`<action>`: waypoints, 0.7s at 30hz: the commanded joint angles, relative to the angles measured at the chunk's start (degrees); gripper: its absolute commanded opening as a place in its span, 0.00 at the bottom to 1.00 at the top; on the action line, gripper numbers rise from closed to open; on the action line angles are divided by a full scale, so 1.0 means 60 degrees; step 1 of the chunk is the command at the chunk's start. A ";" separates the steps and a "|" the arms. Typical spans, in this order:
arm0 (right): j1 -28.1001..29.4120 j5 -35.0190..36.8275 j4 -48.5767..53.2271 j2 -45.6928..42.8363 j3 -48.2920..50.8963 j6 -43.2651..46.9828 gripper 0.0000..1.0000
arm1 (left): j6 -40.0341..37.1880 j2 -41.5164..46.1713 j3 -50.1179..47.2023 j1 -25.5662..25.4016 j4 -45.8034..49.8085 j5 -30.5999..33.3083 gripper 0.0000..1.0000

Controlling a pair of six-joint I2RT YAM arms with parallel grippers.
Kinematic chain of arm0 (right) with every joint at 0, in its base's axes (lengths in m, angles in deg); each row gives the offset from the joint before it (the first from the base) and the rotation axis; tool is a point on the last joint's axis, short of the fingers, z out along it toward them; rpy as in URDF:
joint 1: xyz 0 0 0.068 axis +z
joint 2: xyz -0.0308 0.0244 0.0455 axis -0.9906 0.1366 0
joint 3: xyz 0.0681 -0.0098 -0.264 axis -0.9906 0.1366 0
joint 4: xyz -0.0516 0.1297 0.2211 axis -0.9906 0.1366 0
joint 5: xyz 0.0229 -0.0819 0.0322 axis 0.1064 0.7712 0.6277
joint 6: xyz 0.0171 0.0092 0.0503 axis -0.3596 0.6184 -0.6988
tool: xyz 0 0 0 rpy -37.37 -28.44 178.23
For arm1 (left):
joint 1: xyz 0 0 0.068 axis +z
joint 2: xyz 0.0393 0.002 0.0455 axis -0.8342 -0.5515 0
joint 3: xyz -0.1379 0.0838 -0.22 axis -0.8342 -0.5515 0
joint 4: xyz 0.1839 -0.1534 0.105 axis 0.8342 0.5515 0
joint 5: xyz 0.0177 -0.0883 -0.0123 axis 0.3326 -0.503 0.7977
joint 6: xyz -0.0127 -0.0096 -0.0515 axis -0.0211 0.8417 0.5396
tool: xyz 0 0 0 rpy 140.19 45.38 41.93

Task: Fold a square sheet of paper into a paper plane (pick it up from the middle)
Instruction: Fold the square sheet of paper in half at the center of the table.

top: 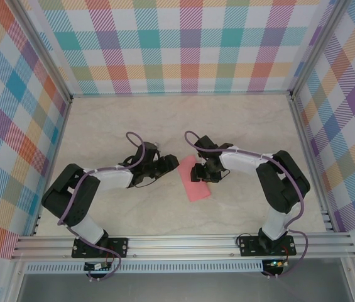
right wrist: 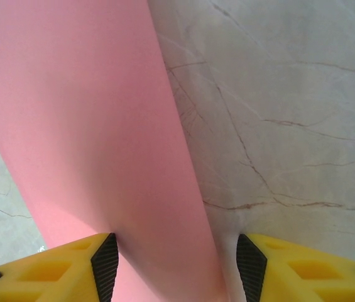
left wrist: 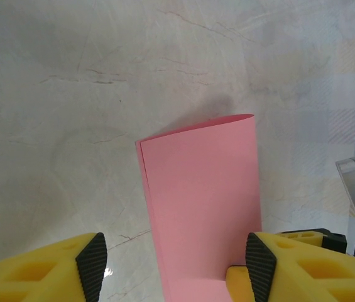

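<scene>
Lying folded in half on the table (left wrist: 70, 94) between the arms, the square sheet of paper (left wrist: 202, 207) has the left gripper (left wrist: 174, 258) spread wide astride its near end. The right gripper (right wrist: 177, 261) is likewise parted, with the pink strip running between its fingers, and neither one is pinching. I'd worry that the fold looks rounded and the layers slightly offset, so a careless pinch could slide one layer over the other and crease it crooked.
</scene>
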 commanded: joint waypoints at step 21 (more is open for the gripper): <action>0.0144 -0.0276 -0.0066 0.1160 -0.0026 0.0061 0.59 | 0.0076 -0.1190 0.0901 -0.0386 -0.0627 -0.0436 0.36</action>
